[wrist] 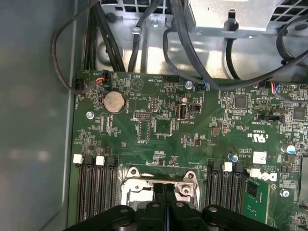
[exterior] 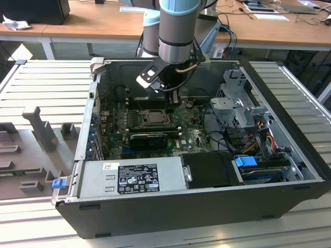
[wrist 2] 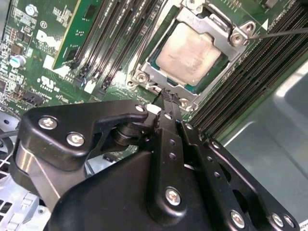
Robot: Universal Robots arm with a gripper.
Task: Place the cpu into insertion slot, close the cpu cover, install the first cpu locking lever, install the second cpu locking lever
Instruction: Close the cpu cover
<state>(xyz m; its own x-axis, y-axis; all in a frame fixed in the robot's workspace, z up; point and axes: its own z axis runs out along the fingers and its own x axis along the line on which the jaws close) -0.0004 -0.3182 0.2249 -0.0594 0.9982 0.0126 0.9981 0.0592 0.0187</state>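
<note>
I am holding my gripper [wrist 2: 166, 98], fingertips pressed together and seemingly empty, at the edge of the cpu cover [wrist 2: 150, 77], which is lying over the cpu [wrist 2: 190, 50] in the insertion slot [wrist: 130, 183]. Sliding sideways, I am risking scraping the board [wrist 2: 57, 53] or springing the 2 thin levers [wrist 2: 281, 32]. My fingers [wrist 2: 169, 144] are hiding how that edge is latched.

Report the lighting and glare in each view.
Exterior view: desks bright, the insertion slot shaded inside the case. Second wrist view: the cpu reflects pale light; the case wall glares. First wrist view: bare metal behind the cables is brightest.
</note>
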